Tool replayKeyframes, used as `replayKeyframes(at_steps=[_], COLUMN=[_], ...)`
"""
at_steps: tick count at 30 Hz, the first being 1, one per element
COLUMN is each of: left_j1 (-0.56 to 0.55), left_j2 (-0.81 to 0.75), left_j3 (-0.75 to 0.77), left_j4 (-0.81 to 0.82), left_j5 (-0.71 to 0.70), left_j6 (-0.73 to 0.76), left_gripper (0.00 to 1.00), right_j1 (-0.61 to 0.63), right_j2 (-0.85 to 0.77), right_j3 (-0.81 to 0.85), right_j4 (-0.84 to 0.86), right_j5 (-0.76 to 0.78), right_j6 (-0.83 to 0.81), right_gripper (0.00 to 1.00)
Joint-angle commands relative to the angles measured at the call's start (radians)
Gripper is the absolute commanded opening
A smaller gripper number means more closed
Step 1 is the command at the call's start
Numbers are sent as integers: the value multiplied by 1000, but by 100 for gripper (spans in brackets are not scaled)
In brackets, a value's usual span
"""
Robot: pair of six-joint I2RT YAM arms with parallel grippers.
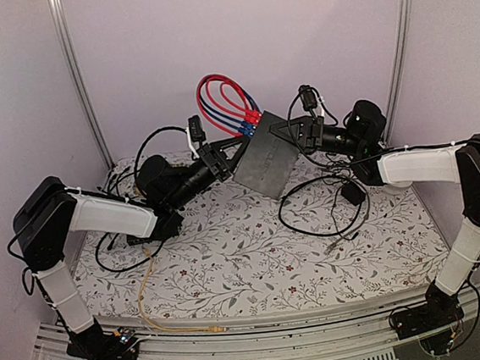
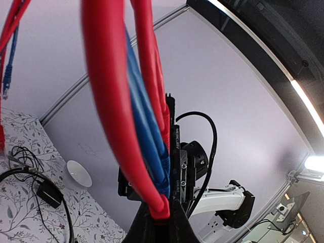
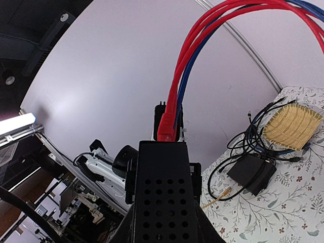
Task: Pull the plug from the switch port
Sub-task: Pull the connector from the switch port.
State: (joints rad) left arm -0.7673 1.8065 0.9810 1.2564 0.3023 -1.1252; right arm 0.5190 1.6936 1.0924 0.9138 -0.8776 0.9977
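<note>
The flat black switch (image 1: 265,161) is held tilted above the table, with red (image 1: 215,93) and blue cables looping up from its far edge. My right gripper (image 1: 297,132) is shut on the switch's right side. In the right wrist view the perforated box (image 3: 161,192) fills the space between the fingers. My left gripper (image 1: 224,150) is at the port edge. In the left wrist view its dark fingers (image 2: 185,229) close round a red plug (image 2: 162,206) that sits against the switch's thin edge (image 2: 174,152). Blue plugs (image 2: 164,172) sit in ports beside it.
A dark grey box (image 3: 251,172) with cables and a woven basket (image 3: 293,126) lie on the floral cloth. A power adapter (image 1: 352,193) with black cable loops lies at the right. A yellow cable (image 1: 149,299) runs to the front edge. A white bowl (image 2: 79,173) stands further off.
</note>
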Motion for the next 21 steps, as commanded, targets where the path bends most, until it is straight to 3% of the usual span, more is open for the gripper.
replayKeyframes(at_steps=[1, 11, 21], left_j1=[27, 28, 13], left_j2=[-51, -52, -61], left_j3=[-1, -14, -58], left_j4=[58, 83, 117], left_j5=[-38, -63, -181], left_j6=[18, -4, -11], left_gripper=[0, 0, 0], right_j1=[0, -2, -1], right_j2=[-66, -63, -55], right_j3=[3, -10, -19], right_j4=[70, 105, 133], right_j5=[-25, -13, -5], right_j6=[-20, -6, 8], right_gripper=[2, 2, 1])
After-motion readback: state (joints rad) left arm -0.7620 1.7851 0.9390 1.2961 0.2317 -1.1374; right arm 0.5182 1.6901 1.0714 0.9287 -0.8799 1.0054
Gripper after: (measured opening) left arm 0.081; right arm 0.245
